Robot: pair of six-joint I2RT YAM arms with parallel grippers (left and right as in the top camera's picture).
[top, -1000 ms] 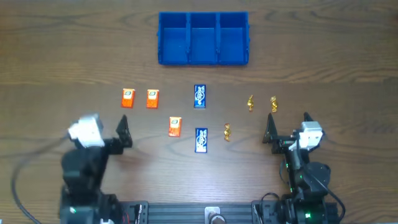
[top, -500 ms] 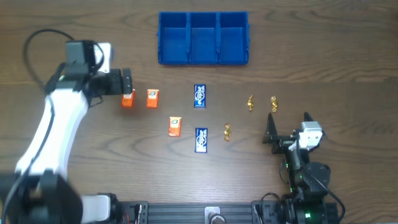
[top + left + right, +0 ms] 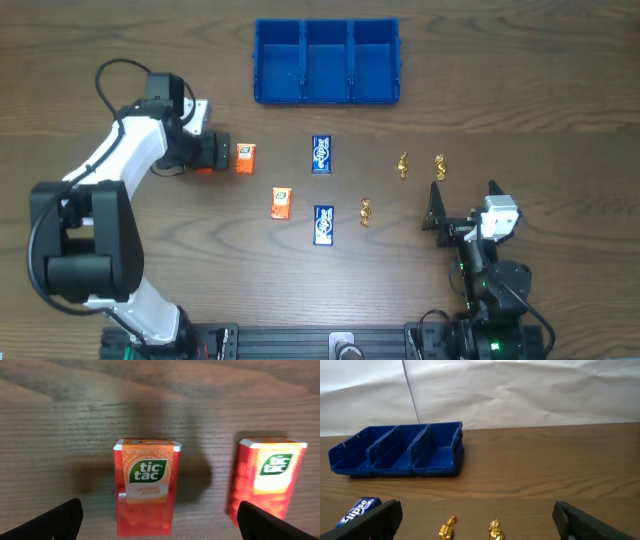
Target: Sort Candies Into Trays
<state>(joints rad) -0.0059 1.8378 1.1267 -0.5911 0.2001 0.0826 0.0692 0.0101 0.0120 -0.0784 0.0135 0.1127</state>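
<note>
Wood-grain table [image 3: 540,110]: carries the tray and every candy.
Blue tray [image 3: 327,62]: three compartments, at the far edge, well apart from the candies.
Left gripper [image 3: 159,512]: released, fingers spread wide either side of the leftmost orange mint box [image 3: 147,485], which lies flat on the table.
Second orange mint box [image 3: 245,158]: just beside the first.
Third orange mint box [image 3: 282,203]: nearer the arm bases.
Blue packets [image 3: 321,154]: two, mid-table.
Gold-wrapped candies [image 3: 402,165]: three, right of centre.
Right gripper [image 3: 475,510]: released, fingers wide apart, near the gold-wrapped candies.

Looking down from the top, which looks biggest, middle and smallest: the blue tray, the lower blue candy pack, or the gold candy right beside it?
Biggest: blue tray, by a lot.
Middle: blue candy pack.
Smallest: gold candy, just a tiny twist.
</note>
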